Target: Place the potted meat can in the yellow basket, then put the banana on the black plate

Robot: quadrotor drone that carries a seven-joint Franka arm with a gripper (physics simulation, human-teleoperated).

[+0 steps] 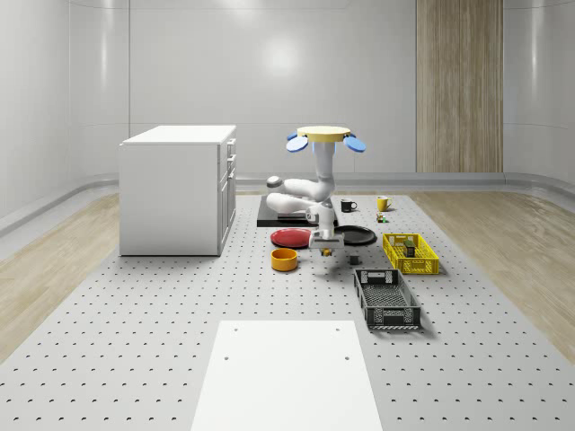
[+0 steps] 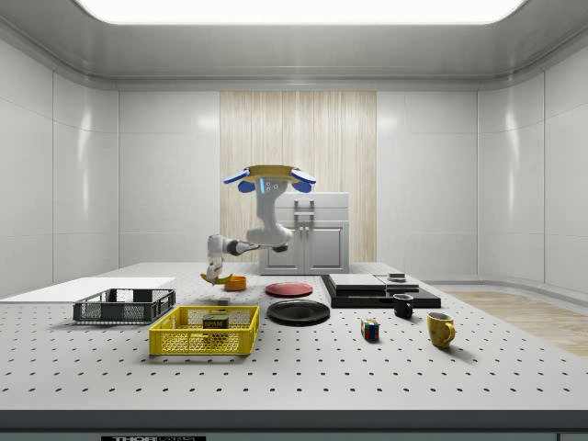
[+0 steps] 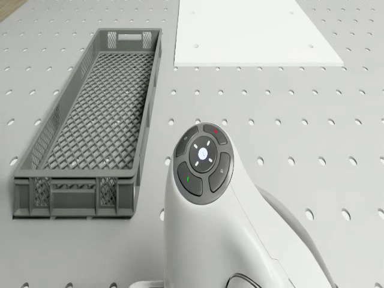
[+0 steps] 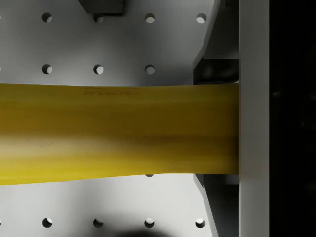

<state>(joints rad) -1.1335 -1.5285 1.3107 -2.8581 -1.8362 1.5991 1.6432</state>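
The drone hovers over the table near the red plate, its arm bent down. The gripper is shut on the yellow banana, holding it a little above the table between the orange bowl and the black plate. In the wrist view the banana lies crosswise between the fingers. From the side, the gripper holds the banana to the side view's left of the black plate. The potted meat can lies inside the yellow basket.
A grey basket sits in front of the yellow one. An orange bowl, a red plate, a black tray, two mugs and a colour cube stand around. A white cabinet stands at the whole-scene view's left.
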